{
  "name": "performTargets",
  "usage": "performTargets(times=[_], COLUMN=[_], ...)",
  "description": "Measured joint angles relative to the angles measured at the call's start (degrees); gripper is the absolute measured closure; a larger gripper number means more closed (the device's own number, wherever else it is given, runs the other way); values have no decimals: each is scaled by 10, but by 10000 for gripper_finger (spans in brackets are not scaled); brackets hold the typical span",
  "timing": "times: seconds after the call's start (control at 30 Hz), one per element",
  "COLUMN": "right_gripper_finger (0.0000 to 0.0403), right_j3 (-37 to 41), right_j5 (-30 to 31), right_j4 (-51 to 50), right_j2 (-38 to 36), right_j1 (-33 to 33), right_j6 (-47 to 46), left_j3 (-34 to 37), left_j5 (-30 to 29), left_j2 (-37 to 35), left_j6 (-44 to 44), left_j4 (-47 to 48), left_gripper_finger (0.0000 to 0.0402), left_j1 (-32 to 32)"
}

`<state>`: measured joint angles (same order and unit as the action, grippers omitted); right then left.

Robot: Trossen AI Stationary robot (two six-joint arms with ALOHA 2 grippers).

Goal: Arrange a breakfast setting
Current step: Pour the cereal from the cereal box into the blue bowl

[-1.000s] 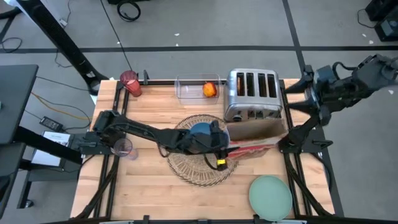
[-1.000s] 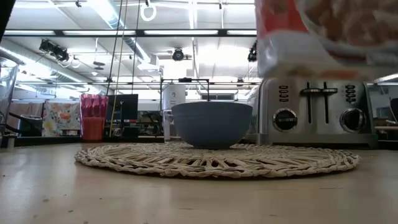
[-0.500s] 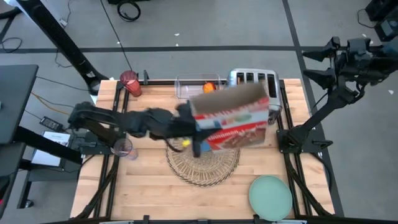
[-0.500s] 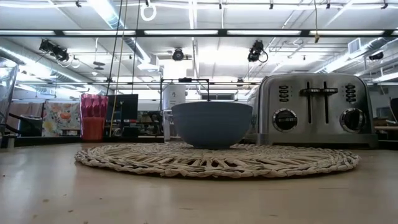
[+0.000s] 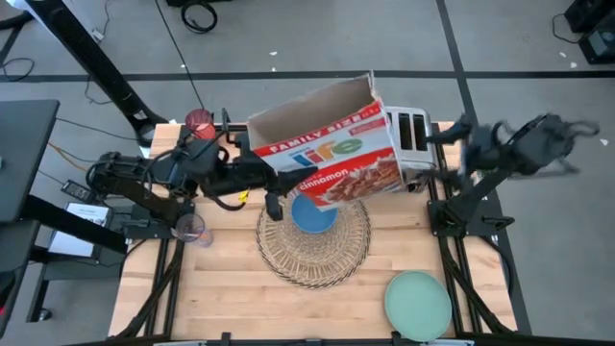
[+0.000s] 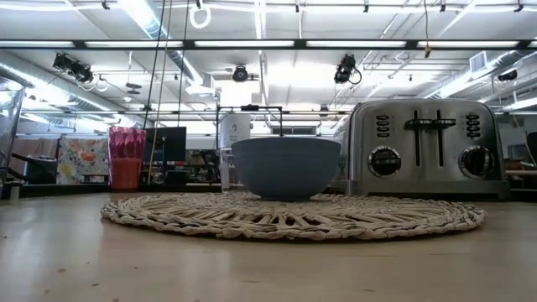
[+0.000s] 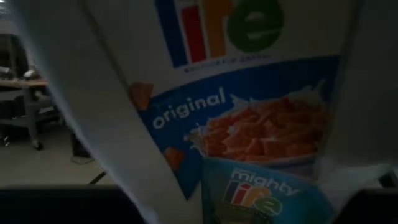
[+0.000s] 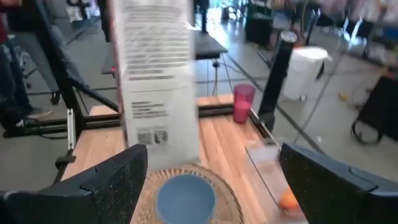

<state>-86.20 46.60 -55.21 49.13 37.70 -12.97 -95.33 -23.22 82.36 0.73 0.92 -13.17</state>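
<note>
My left gripper [image 5: 277, 200] is shut on the cardboard cereal box [image 5: 327, 144], held high over the table's far middle with its open top up and toward the far left. Below it the small blue bowl [image 5: 312, 213] stands on the round wicker placemat [image 5: 312, 252]. The pale green plate [image 5: 418, 303] lies at the near right. The dark red cup [image 5: 200, 127] stands at the far left. The orange-red fruit [image 8: 287, 199] lies in a clear container. My right gripper [image 5: 461, 144] is open and empty at the table's right edge. The spoon does not show. My left gripper holds the cereal box at its lower left corner [image 5: 288, 190], coming level from the table's left. The box hangs lifted clear of the table, tilted, its printed front [image 7: 249, 118] close before the wrist camera. The box itself hides the exact place of contact.
The silver toaster [image 5: 415, 135] stands at the far right, partly hidden by the box; it also shows in the low view [image 6: 428, 147] behind the placemat [image 6: 294, 214]. A clear glass [image 5: 189, 228] stands at the left edge. Bare wood lies at the near left.
My left gripper has gone up and toward the far left with the cereal box. The box was already held up off the table over the right of the placemat; it is now higher and farther left. My right arm has swung about beside the table's right edge.
</note>
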Motion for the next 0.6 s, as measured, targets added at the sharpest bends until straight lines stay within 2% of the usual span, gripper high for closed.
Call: performTargets(times=[0.17, 0.43, 0.6], right_gripper_finger=[21, 18, 18], right_j3=[31, 18, 18], right_j5=[-6, -161, -185], right_j4=[119, 137, 138], right_j2=[17, 28, 55], right_j1=[-19, -65, -90], right_j6=[82, 37, 56], left_j3=[0, 0, 0], left_j5=[13, 12, 32], left_j2=[1, 1, 1], left_j6=[0, -5, -12], left_j4=[-5, -15, -17], left_gripper_finger=[255, 255, 256], left_j1=[-3, -3, -3])
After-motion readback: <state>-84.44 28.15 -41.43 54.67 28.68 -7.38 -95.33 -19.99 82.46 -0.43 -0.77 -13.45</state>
